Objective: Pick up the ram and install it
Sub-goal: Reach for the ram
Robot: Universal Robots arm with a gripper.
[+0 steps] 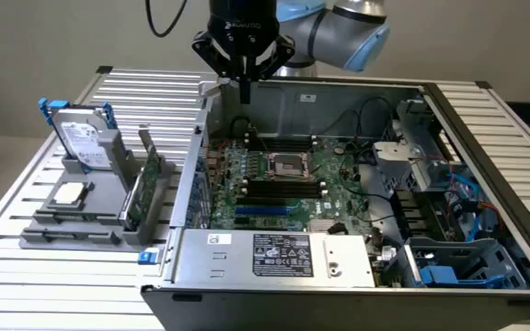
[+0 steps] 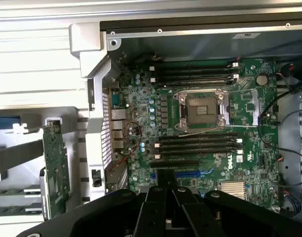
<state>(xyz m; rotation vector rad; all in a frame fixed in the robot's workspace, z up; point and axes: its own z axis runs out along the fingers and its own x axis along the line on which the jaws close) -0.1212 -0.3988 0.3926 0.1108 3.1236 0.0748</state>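
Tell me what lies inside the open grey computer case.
A green motherboard with a square metal processor socket and long black slots. The silver power supply box hides whatever lies beneath it.

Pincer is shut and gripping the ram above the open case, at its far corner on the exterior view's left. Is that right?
One thing is wrong: the pincer grips nothing. Its fingers are shut on each other with nothing between them, as the exterior view shows. The rest stands: it is shut and hangs above the open case, at its far corner on the exterior view's left.
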